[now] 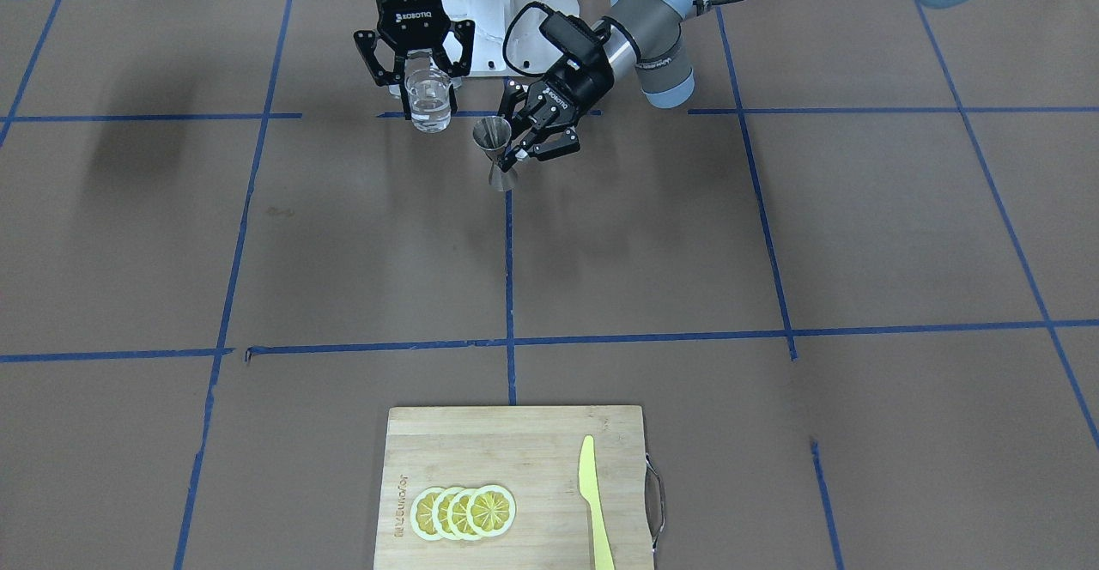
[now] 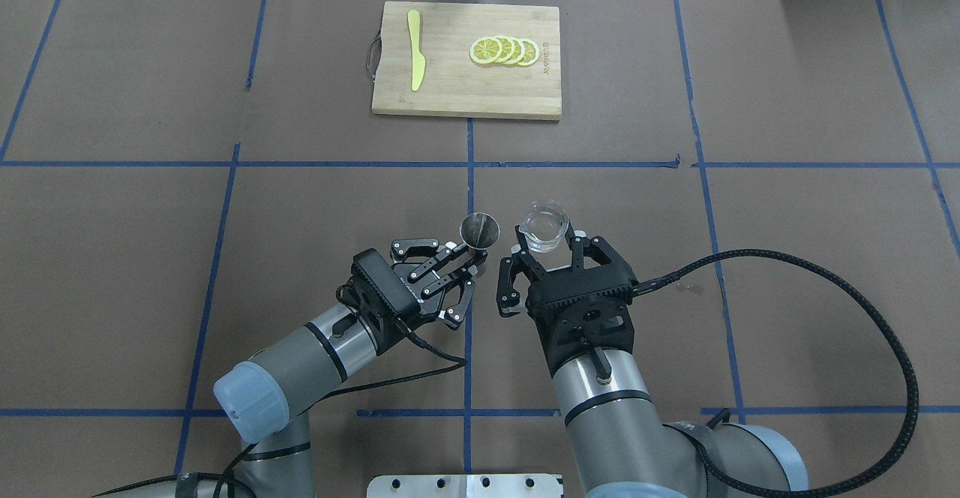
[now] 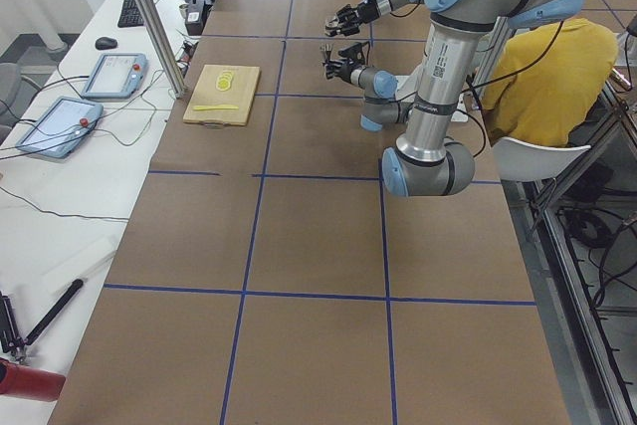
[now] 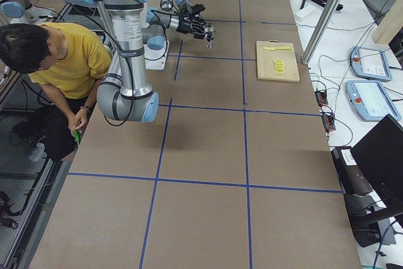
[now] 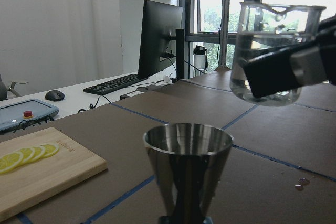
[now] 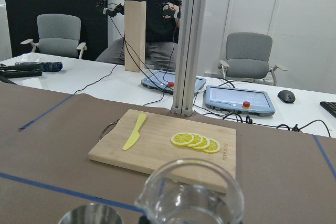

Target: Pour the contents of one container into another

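Note:
The clear glass cup [image 2: 544,226] holds clear liquid and hangs upright above the table, with my right gripper [image 2: 544,249] shut on its lower part. In the front view the cup [image 1: 428,100] sits under that gripper [image 1: 415,70]. Beside it stands the steel hourglass jigger [image 2: 480,229], upright with its mouth open upward. My left gripper [image 2: 466,256] is shut on its narrow waist. In the left wrist view the cup [image 5: 273,51] is higher than the jigger's rim [image 5: 188,139] and to its right. The right wrist view shows the cup's lip [image 6: 189,195] and the jigger's rim [image 6: 89,216] at the bottom edge.
A wooden cutting board [image 2: 450,100] lies at the table's far side, carrying several lemon slices [image 2: 504,51] and a yellow knife [image 2: 415,59]. Blue tape lines cross the brown paper. A person in a yellow shirt [image 4: 75,61] sits beside the robot's base.

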{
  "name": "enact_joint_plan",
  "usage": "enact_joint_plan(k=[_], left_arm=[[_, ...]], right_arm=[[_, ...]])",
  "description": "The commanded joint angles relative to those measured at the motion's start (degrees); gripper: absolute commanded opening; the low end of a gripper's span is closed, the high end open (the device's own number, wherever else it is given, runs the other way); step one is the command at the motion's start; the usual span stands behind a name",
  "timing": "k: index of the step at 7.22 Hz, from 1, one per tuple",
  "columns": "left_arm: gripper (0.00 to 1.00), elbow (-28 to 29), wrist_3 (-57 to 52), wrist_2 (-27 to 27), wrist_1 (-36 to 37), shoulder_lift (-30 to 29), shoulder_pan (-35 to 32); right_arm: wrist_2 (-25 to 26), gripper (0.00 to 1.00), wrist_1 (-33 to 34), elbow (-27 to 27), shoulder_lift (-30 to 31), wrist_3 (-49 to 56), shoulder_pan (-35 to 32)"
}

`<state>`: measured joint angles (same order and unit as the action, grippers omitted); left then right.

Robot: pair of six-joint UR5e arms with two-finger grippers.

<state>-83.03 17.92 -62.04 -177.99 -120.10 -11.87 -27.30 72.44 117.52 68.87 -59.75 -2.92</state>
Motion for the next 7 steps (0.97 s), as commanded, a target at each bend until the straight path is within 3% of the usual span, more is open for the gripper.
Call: enact_joint_plan(k=[1,4,7], left_arm=[[0.00,0.1,-1.1,0.3,0.0,0.2,0.2],[0.00,0.1,-1.6,0.3,0.1,0.3,0.4],[0.00,0.1,-2.6,0.3,0.1,0.1,0.4]], right_arm=[[-0.7,0.00,6.3,0.3,-2.8,1.2,-1.5],[-2.2,0.00,14.5,0.9,-6.0,2.2,-1.8],[-2.2,0.00,14.8,0.8,-5.9,8.2,-1.8]])
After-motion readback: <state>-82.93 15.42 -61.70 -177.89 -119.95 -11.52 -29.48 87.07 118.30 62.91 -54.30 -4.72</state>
